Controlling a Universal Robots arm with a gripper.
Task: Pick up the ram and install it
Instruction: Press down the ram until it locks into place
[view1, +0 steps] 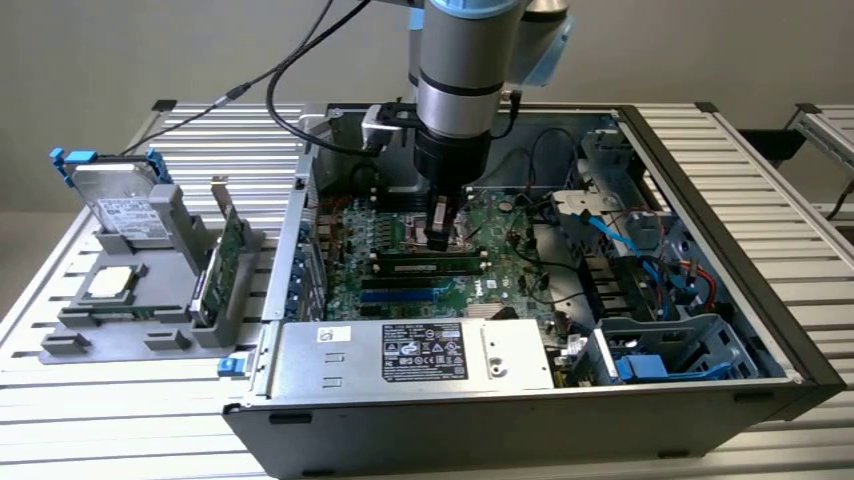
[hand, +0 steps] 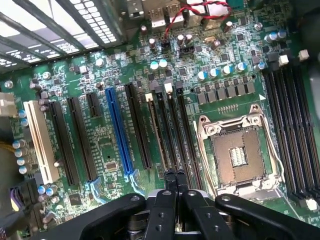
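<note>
- The gripper (view1: 447, 232) hung inside the open computer case (view1: 747, 300), low over the motherboard (view1: 507, 275).
- In the wrist view its two fingers (hand: 169, 176) were pressed together with nothing pinched between them, the tips of the gripper (hand: 175, 174) hovering over the bank of memory slots (hand: 172, 130) beside the CPU socket (hand: 237, 152).
- The ram (view1: 427, 266) sat flat along a memory slot on the board, at 6 o'clock from the gripper in the exterior view, close below it but apart from the fingers.
- The power supply (view1: 414, 355) lay at 6 o'clock from the ram, near the case's front edge.
- Outside the case, at 9 o'clock, a grey holder (view1: 127, 320) carried the hard drive (view1: 127, 210) with blue tabs and the upright expansion card (view1: 227, 255).
</note>
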